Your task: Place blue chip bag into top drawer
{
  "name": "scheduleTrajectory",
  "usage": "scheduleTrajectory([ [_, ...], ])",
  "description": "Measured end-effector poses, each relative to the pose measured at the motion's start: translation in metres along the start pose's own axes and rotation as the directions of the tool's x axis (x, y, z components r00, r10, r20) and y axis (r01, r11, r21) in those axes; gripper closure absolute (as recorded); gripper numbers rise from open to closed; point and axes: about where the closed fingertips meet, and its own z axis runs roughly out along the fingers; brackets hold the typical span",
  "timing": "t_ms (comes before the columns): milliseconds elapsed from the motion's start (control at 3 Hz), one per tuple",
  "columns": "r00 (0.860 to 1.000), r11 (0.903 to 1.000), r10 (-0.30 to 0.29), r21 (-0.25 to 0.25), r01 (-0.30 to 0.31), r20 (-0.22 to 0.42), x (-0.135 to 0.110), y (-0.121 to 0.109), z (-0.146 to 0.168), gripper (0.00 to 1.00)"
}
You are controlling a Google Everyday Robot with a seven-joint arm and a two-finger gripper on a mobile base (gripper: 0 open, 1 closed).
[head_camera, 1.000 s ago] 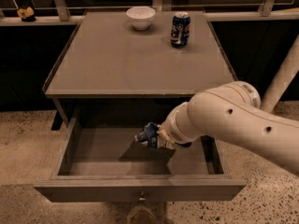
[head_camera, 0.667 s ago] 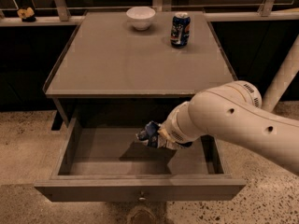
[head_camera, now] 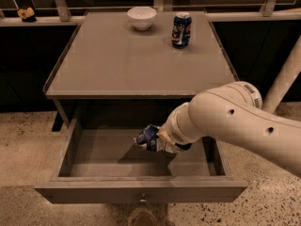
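The top drawer (head_camera: 94,190) is pulled wide open below the table top; its small metal knob (head_camera: 142,200) sits at the middle of the front panel. My white arm reaches in from the right. My gripper (head_camera: 163,143) is inside the drawer opening, mostly hidden behind the wrist. It is opening around the blue chip bag (head_camera: 147,137), a crinkled dark-blue bag with pale edges. The bag hangs a little above the drawer floor, right of the middle, and casts a shadow beneath it.
On the table top (head_camera: 131,65) a white bowl (head_camera: 141,17) stands at the back middle and an upright blue soda can (head_camera: 181,29) to its right. A white post (head_camera: 282,84) leans at the far right. Speckled floor lies on both sides of the drawer.
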Motion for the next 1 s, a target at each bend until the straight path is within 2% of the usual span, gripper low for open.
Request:
scheduleTrajectory([
  [333, 1.000, 1.0000, 0.000, 0.000, 0.000, 0.000, 0.0000, 0.0000, 0.0000, 0.11],
  [667, 1.000, 1.0000, 0.000, 0.000, 0.000, 0.000, 0.0000, 0.0000, 0.0000, 0.00],
  [1000, 1.000, 1.0000, 0.000, 0.000, 0.000, 0.000, 0.0000, 0.0000, 0.0000, 0.00],
])
